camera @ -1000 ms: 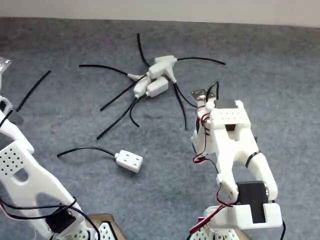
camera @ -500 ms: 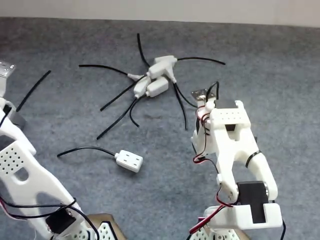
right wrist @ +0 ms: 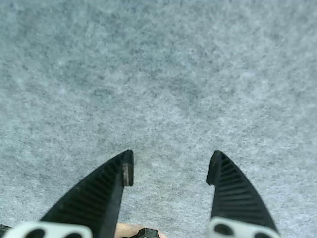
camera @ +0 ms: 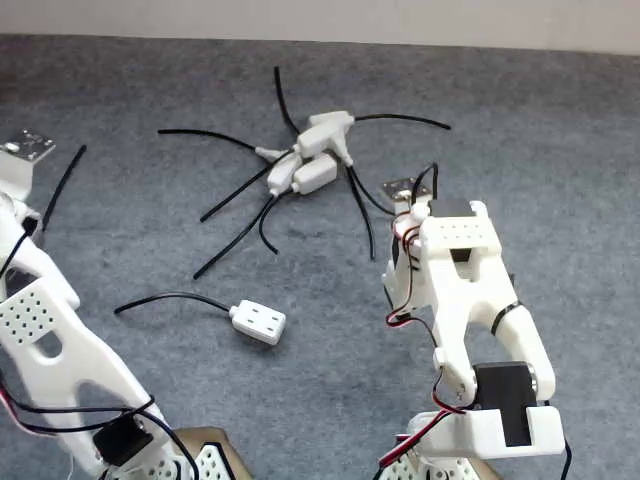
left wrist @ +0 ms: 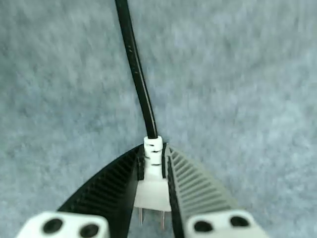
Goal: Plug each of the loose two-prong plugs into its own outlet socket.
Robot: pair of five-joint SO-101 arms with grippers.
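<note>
Plug [left wrist: 152,191] is sitting pinched in left tool [left wrist: 153,152], prongs pointing toward the wrist; right tool [right wrist: 171,168] is hovering spread open above worktop [right wrist: 158,74].

No letters, numbers, labels or signs can be read. The white outlet socket [camera: 258,322], lying at the near left of the scene, and the two-prong plug [left wrist: 152,192] have plain surfaces with no legible print.
</note>
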